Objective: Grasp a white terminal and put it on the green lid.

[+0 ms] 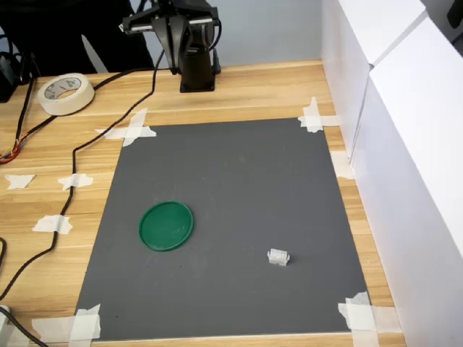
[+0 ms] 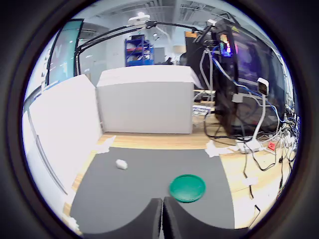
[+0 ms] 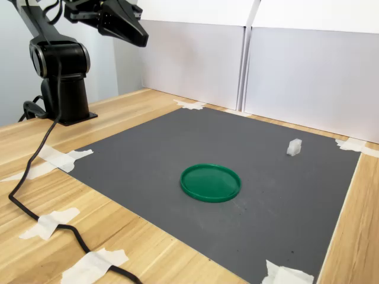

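Sitting alone on the grey mat [image 1: 239,181], the white terminal [image 1: 278,256] lies well apart from the green lid [image 1: 166,225], to the first exterior view's right. Gripper [image 2: 162,219] raised near the arm base, fingers together. Risks: tiny translucent block may be nudged or tipped by a misaligned closing pinch; may slip during transfer.
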`<move>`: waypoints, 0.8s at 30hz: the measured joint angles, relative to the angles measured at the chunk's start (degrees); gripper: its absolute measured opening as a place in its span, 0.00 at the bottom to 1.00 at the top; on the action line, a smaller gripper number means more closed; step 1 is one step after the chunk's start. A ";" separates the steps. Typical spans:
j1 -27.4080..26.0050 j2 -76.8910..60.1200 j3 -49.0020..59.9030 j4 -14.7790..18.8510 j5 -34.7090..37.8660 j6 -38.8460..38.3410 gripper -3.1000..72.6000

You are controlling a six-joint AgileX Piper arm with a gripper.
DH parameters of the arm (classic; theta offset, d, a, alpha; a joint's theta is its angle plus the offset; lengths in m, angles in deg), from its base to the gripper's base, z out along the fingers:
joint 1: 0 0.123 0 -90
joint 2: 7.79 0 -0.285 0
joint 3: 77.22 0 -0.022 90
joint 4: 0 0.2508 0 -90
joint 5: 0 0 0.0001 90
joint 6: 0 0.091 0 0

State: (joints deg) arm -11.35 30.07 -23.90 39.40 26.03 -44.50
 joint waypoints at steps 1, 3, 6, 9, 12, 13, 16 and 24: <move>0.00 1.62 -1.92 -0.16 2.59 0.00 0.02; 0.00 4.57 -5.80 -0.37 7.65 0.00 0.02; 0.00 8.83 -11.11 -1.03 13.66 0.00 0.02; 0.00 12.68 -16.42 -1.65 18.23 0.00 0.02; 0.00 16.90 -22.00 -2.62 21.92 0.00 0.02; 0.00 17.93 -23.81 -2.83 22.69 0.00 0.02; 0.00 21.47 -28.64 -3.73 24.69 0.00 0.02; 6.68 30.08 -40.38 -9.88 26.25 1.35 0.02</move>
State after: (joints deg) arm -4.67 60.15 -64.28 29.51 52.28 -43.15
